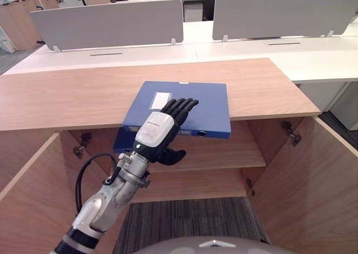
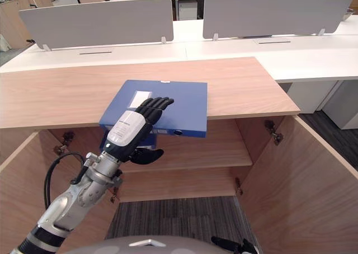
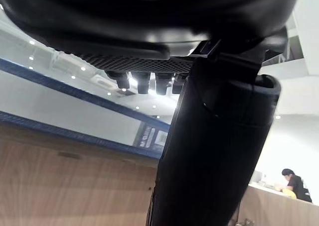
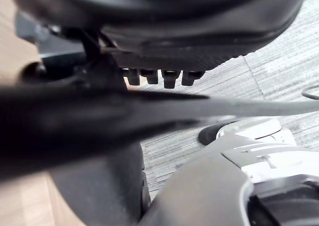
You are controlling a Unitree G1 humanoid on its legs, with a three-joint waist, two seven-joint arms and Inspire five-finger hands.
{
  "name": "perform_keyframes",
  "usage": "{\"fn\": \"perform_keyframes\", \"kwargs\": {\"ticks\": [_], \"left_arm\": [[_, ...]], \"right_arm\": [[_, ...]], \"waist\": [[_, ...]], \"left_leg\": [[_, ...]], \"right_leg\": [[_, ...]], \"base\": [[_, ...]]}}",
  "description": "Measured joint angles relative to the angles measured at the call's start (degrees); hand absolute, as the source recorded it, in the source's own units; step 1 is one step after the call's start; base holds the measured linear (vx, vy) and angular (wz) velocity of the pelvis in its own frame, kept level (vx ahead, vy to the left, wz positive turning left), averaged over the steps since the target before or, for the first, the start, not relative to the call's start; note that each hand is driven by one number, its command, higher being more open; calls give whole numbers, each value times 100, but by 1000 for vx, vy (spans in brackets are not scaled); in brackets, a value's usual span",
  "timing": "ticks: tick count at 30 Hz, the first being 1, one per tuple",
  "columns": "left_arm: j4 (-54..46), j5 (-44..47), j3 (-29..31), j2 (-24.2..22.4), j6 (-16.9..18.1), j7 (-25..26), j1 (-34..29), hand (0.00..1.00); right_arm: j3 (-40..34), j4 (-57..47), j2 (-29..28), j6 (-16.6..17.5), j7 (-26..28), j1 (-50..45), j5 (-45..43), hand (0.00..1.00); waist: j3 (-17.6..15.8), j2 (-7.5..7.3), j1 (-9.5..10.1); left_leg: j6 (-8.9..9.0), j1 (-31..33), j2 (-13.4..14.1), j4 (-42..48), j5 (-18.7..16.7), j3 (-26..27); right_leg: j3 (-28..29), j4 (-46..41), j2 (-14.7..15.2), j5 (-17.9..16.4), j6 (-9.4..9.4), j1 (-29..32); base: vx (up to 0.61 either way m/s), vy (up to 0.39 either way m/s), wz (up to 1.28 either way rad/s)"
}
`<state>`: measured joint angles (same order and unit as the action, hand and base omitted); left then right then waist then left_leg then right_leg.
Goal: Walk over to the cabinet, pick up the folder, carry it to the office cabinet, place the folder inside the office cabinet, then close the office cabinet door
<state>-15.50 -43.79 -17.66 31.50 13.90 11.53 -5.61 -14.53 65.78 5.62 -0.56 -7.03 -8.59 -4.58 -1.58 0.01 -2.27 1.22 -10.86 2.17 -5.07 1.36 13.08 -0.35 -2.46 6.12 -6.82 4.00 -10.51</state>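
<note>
Fingers (image 1: 182,104) of the left hand (image 1: 156,130) lie close together and nearly straight above the top face of the blue folder (image 1: 207,106). The thumb (image 1: 172,156) reaches in under the folder's near edge, but the hand is still open. The folder lies flat on the wooden top of the cabinet (image 1: 72,94), its near right corner jutting out past the front edge over the open inside. A white label (image 1: 161,100) sits on the cover just left of the fingertips. Both cabinet doors stand open, the right door (image 1: 305,181) and the left door (image 1: 28,198) swung toward the near side, with a shelf (image 1: 235,153) showing between them. Grey carpet (image 1: 190,220) lies in front. The right hand (image 2: 232,245) hangs low on the near right above the carpet; it is open. White benches with grey divider panels (image 1: 112,22) stand on the far side.
</note>
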Motion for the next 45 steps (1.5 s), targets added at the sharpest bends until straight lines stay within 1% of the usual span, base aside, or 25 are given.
{"fn": "perform_keyframes", "kwargs": {"ticks": [2, 7, 8, 9, 13, 14, 16, 18, 22, 26, 27, 31, 33, 35, 37, 38, 40, 43, 45], "left_arm": [[16, -196, 3, -41, -77, 8, -14, 100], [166, -435, 15, -146, -102, 118, -23, 100], [172, -444, 40, -236, -141, 155, -26, 0], [176, -497, 91, -347, -191, 188, -35, 0], [194, -637, 261, -541, -300, 253, -93, 0], [203, -641, 285, -569, -327, 348, -94, 0], [183, -641, 420, -723, -323, 529, -88, 0], [176, -644, 521, -810, -330, 590, -88, 0], [52, -636, 680, -1038, -322, 864, -85, 0], [-135, -757, 804, -1087, -325, 931, -73, 0], [-148, -747, 819, -1115, -324, 921, -76, 0], [-217, -731, 822, -1277, -327, 854, -184, 0], [-535, -533, 901, -1449, -321, 831, -347, 0], [-754, -208, 866, -1650, -303, 796, -376, 0], [-972, 188, 731, -1822, -258, 796, -437, 0], [-1074, 457, 622, -1909, -173, 784, -469, 0], [-1233, 793, 429, -2024, -114, 728, -496, 0], [-1479, 1538, 188, -2111, 40, 577, -533, 0], [-1651, 2075, 10, -2171, 74, 502, -535, 0]], "right_arm": [[-1, 0, 3, -5, -3, -1, 0, 100], [-1, 0, 3, -11, -15, -2, 0, 100], [-1, 0, 3, -13, -15, -2, 0, 100], [-1, 0, 2, -13, -14, 0, -2, 100], [-1, -1, 2, -13, -11, 2, -10, 100], [0, -1, 2, -14, -8, 1, -15, 100], [1, -9, 2, -15, 5, 2, -21, 100], [13, -28, 0, -14, 21, 4, -114, 100], [101, -124, -2, -11, 56, 6, -457, 100], [235, -260, -4, 64, 71, 5, -525, 100], [252, -311, -3, 88, 70, 3, -667, 100], [463, -628, -14, 171, 83, -18, -789, 100], [472, -943, -75, 269, 82, -19, -911, 100], [587, -1143, -80, 341, 64, -34, -941, 100], [690, -1418, -106, 408, 50, -121, -1078, 100], [690, -1576, -156, 421, 39, -159, -1143, 100], [693, -1927, -235, 433, 7, -250, -1181, 100], [761, -2673, -358, 501, -70, -397, -1359, 100], [899, -3298, -376, 599, -92, -506, -1361, 100]], "waist": [[-14, -22, 0], [-23, -26, -1], [-24, -25, -3], [-27, -25, -4], [-43, -20, -12], [-45, -20, -19], [-44, -20, -22], [-44, -20, -36], [-43, -19, -87], [-30, 1, -115], [-17, 23, -115], [-18, 40, -134], [-14, 45, -118], [-14, 44, -122], [-10, 49, -126], [-12, 33, -127], [-17, 17, -124], [-21, 9, -130], [-22, 8, -131]], "left_leg": [[-2, 3, -2, -1, -2, -8], [-10, 9, -4, -3, -7, -61], [-12, 14, -4, -4, -8, -112], [-13, 18, -3, -4, -9, -118], [-14, 23, -1, -16, -11, -125], [-15, 34, 0, -31, -12, -128], [-18, 45, -1, -32, -16, -127], [-16, 50, -1, -32, -22, -126], [-5, 54, 0, -32, -44, -107], [8, 55, 3, -32, -69, -77], [7, 56, 2, -32, -75, -70], [8, 74, 21, -5, -76, -56], [12, 110, 40, -4, -78, 47], [12, 150, 41, -3, -78, 79], [12, 167, 40, -3, -78, 97], [11, 168, 39, -3, -78, 103], [5, 182, 34, -3, -82, 111], [-1, 208, 29, -4, -83, 129], [-8, 216, 22, -4, -87, 139]], "right_leg": [[-1, 10, 1, 2, 2, 0], [-4, 51, 5, 15, 12, -8], [-14, 58, 5, 18, 13, -11], [-21, 67, 5, 21, 13, -16], [-35, 105, 4, 33, 14, -32], [-41, 122, 4, 41, 14, -32], [-41, 149, 5, 53, 16, -32], [-42, 158, 5, 54, 16, -32], [-23, 180, 5, 56, 17, -31], [10, 206, 1, 59, 20, -29], [17, 215, 1, 60, 20, -29], [43, 222, -11, 81, 20, -21], [157, 216, -27, 115, 23, 67], [198, 196, -27, 137, 30, 140], [221, 178, -24, 148, 41, 175], [233, 168, -23, 152, 47, 186], [243, 157, -23, 169, 64, 208], [272, 135, -21, 200, 84, 264], [295, 133, -16, 215, 101, 283]], "base": [[0, 0, 0], [0, 0, 0], [-22, -36, 3], [-23, -35, 3], [0, 0, 0], [0, 0, 0], [0, 0, 0], [0, 0, 0], [0, 0, 0], [-6, -20, -4], [0, 0, 0], [-5, -14, -3], [-14, -20, -21], [-34, -16, -12], [-43, -13, -7], [-45, -15, -4], [-57, -17, -4], [-63, -15, -5], [-58, -15, -5]]}}
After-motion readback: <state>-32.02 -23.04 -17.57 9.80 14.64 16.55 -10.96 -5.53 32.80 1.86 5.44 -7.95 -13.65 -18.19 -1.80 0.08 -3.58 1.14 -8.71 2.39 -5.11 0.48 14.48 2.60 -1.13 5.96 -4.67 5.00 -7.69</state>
